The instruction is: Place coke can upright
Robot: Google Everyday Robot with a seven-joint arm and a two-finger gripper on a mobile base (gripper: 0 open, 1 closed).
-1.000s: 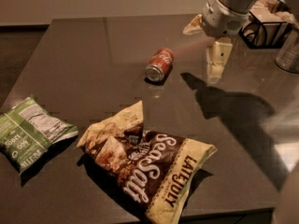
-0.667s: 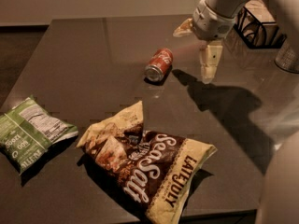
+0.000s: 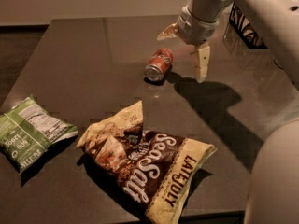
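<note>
The coke can (image 3: 159,64) is small and red with silver ends. It lies on its side on the dark table (image 3: 70,55), near the back middle, with one silver end facing me. My gripper (image 3: 184,48) hangs just above and to the right of the can and is not touching it. It is open, with one pale finger (image 3: 202,62) pointing down to the right of the can and the other finger (image 3: 167,31) spread out behind the can.
A large brown and yellow chip bag (image 3: 149,167) lies at the front middle. A green chip bag (image 3: 28,132) lies at the front left. A black wire basket (image 3: 245,27) stands at the back right. My own body (image 3: 275,181) fills the lower right corner.
My gripper has moved left, from well right of the can to just beside and above it. The can and both bags have not moved.
</note>
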